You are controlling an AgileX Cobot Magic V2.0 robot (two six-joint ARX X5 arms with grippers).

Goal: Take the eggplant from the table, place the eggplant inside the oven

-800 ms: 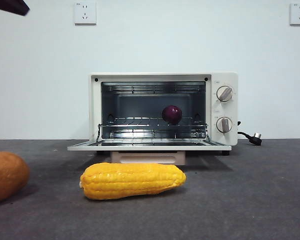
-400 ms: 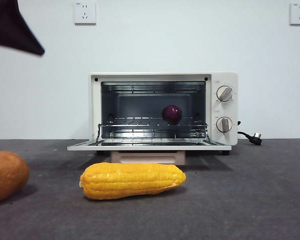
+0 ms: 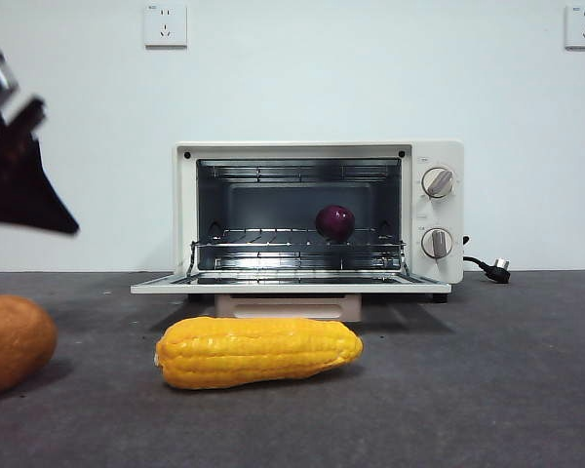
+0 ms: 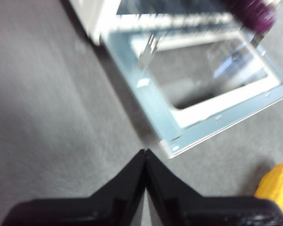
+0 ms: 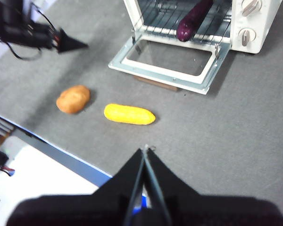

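The right hand (image 5: 145,149) is hanging high above the bench's (image 3: 487,390) near edge, jaws together. The corn cob (image 3: 258,352) is lying crosswise before the open door (image 3: 291,285). Bare bench is spreading right of it. The left hand (image 4: 145,153), pressed together and empty, is dropping lower than before at the left. The eggplant (image 3: 335,223) is lying on the rack inside the oven (image 3: 439,210), long axis running front to back.

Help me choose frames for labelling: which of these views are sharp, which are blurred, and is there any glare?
Front view: oven, eggplant and corn cob are crisp; only the left gripper at the left edge is smeared. Left wrist view: blurred throughout, the oven door glass reflecting pale light. Right wrist view: mildly soft, the right gripper dark in the foreground.
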